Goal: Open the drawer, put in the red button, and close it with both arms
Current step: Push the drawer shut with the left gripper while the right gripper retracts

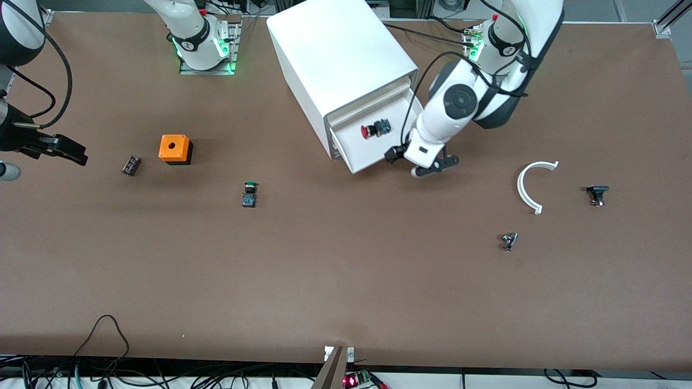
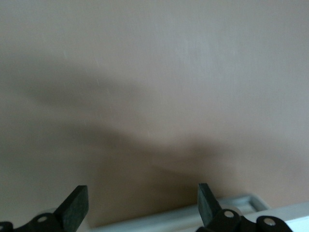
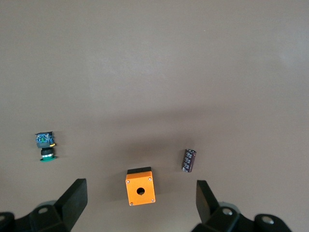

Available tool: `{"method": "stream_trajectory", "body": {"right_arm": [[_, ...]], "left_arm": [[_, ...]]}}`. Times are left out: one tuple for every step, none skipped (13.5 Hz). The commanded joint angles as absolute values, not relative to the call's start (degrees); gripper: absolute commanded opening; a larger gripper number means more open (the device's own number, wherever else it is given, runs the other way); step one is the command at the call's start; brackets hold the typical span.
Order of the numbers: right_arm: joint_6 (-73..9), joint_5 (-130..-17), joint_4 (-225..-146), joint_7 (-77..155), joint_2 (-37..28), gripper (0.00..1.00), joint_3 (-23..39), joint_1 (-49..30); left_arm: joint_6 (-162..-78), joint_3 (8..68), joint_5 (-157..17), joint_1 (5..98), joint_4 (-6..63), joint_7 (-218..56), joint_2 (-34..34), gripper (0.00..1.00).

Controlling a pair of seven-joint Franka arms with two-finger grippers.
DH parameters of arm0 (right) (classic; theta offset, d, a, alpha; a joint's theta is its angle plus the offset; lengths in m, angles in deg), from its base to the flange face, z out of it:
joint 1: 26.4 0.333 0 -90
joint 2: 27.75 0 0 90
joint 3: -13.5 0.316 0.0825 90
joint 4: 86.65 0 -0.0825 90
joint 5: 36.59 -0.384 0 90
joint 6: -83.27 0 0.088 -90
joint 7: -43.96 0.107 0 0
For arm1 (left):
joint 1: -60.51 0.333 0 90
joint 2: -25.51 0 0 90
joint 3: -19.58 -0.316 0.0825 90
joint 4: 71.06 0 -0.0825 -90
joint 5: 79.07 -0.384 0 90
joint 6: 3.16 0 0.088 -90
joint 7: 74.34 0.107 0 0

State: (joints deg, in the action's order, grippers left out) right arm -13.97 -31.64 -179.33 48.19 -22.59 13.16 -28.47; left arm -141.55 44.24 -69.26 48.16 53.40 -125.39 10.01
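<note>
The white cabinet (image 1: pixel 340 54) stands near the robots' bases with its top drawer (image 1: pixel 370 154) pulled out. The red button (image 1: pixel 372 129) lies on its side inside that drawer. My left gripper (image 1: pixel 415 163) hangs open and empty at the drawer's front corner toward the left arm's end. In the left wrist view the left gripper (image 2: pixel 142 203) spans bare table, with the drawer's white rim (image 2: pixel 231 207) by one finger. My right gripper (image 1: pixel 65 150) waits open over the right arm's end of the table. In the right wrist view the right gripper (image 3: pixel 140 188) holds nothing.
An orange box (image 1: pixel 174 148) (image 3: pixel 139 193) with a hole, a dark capacitor (image 1: pixel 131 165) (image 3: pixel 189 160) and a green button (image 1: pixel 249 193) (image 3: pixel 46 145) lie toward the right arm's end. A white curved piece (image 1: pixel 527 186) and two small black parts (image 1: pixel 597 193) (image 1: pixel 508 240) lie toward the left arm's end.
</note>
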Motion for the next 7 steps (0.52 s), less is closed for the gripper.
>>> {"method": "stream_trajectory", "body": {"right_arm": [[-14.47, -32.10, -181.22, 45.38, -24.23, 1.00, 8.67, -23.24], [-14.38, -32.10, -181.22, 45.02, -24.23, 1.00, 8.67, -23.33], [-13.60, -32.10, -181.13, 45.02, -24.14, 1.00, 8.75, -23.41], [-12.89, -32.10, -181.13, 45.02, -24.23, 1.00, 8.84, -23.42], [-12.63, -32.10, -181.39, 45.02, -24.84, 1.00, 8.84, -23.42], [-12.71, -32.10, -182.27, 45.02, -25.46, 1.00, 8.75, -23.42], [-12.97, -32.10, -183.84, 45.02, -26.59, 1.00, 8.67, -23.42]], "left_arm": [[-141.67, 48.83, -67.91, 48.47, 57.51, -127.25, 13.20, 1.00], [-141.67, 49.63, -68.00, 48.47, 57.78, -128.29, 13.55, 1.00], [-141.50, 50.77, -68.00, 48.47, 57.78, -129.09, 13.64, 1.00], [-141.50, 52.00, -67.91, 48.47, 57.78, -129.44, 13.73, 1.00], [-141.50, 52.62, -67.91, 48.56, 57.70, -129.45, 13.73, 1.00], [-141.50, 52.71, -68.00, 48.56, 57.70, -129.27, 13.73, 1.00], [-141.50, 52.63, -67.91, 48.91, 57.52, -128.49, 13.65, 1.00]]}}
